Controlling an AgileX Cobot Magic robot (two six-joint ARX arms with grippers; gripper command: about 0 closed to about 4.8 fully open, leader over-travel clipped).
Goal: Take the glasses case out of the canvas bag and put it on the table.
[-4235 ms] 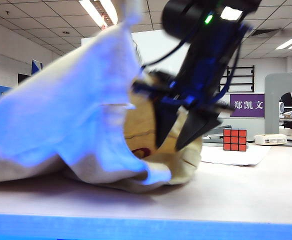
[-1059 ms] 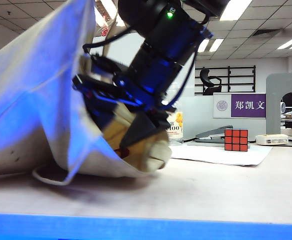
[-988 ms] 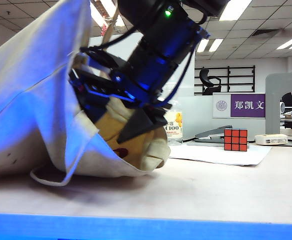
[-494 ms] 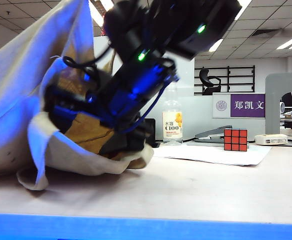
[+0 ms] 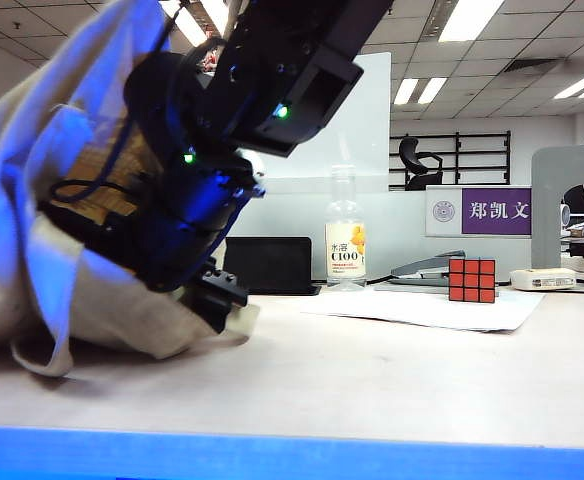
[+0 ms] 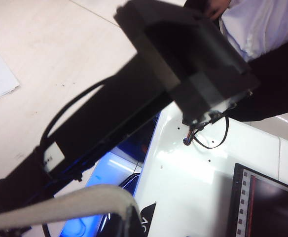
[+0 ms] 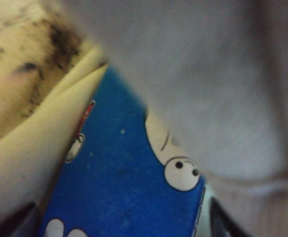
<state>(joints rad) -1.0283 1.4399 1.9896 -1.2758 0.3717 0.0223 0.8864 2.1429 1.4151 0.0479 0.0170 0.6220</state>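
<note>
L gripper (image 6: 126, 224), clenched on canvas bag (image 5: 32, 200) strap, holds mouth open over table (image 5: 392, 370). R gripper deep inside bag, jaws spread for glasses case (image 7: 119, 187), not yet grasped.

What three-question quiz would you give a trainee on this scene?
1. True or false: the glasses case already lies on the table.
2. Pick one: the open right hand is A) inside the canvas bag, B) over the Rubik's cube, C) beside the bottle.
3. Fill in: the shut left hand holds the bag up by its ____.
Key: 1 false; 2 A; 3 strap.
</note>
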